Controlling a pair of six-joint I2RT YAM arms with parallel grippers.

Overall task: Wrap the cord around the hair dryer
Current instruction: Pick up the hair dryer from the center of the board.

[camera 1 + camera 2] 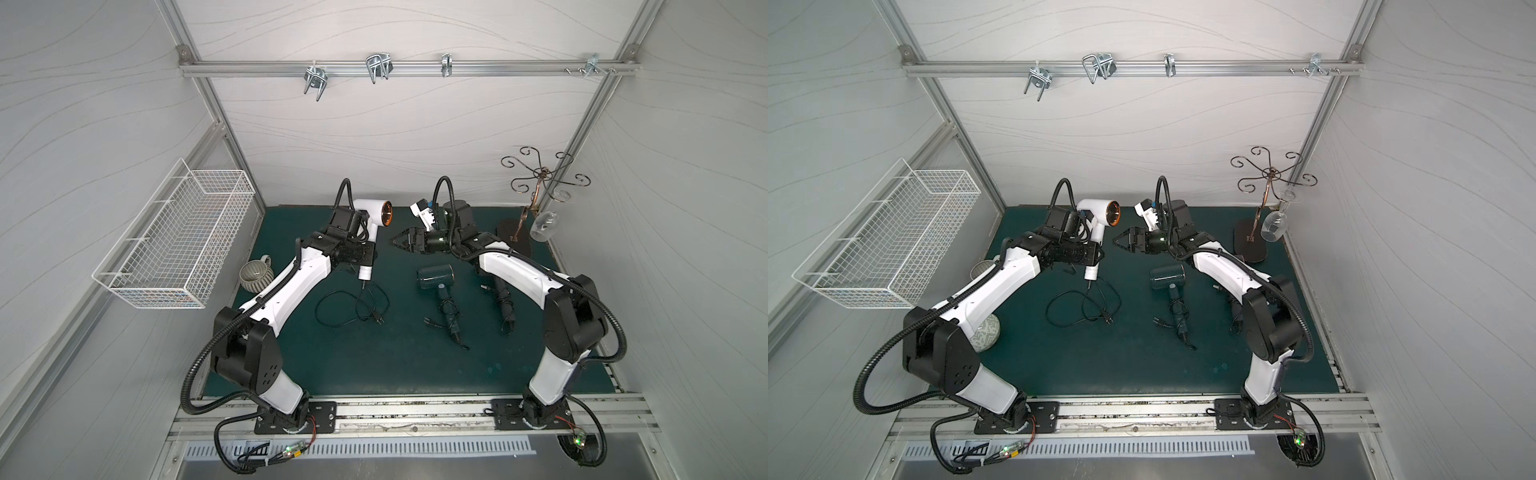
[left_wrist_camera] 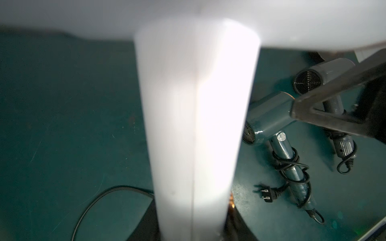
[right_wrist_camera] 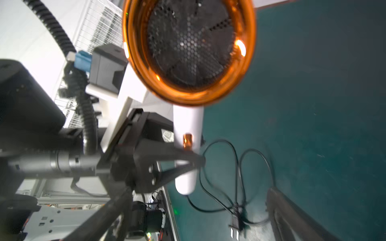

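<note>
My left gripper (image 1: 368, 254) is shut on the handle of the white hair dryer (image 1: 371, 211), holding it above the green mat with its orange-ringed nozzle (image 3: 188, 52) facing the right arm. That handle (image 2: 196, 125) fills the left wrist view. The black cord (image 1: 345, 307) hangs from the handle's base and lies in loose loops on the mat, ending at the plug (image 1: 378, 319). It does not go round the dryer. My right gripper (image 1: 397, 242) is open, level with the handle and a short way to its right. It holds nothing.
A teal hair dryer (image 1: 436, 278) with cord wound round its handle lies mid-mat. A second dark one (image 1: 503, 299) lies partly under the right arm. A mug (image 1: 255, 276) and wire basket (image 1: 174, 245) are at the left. A glass stand (image 1: 536, 183) with a hanging wine glass (image 1: 544, 226) is at the back right.
</note>
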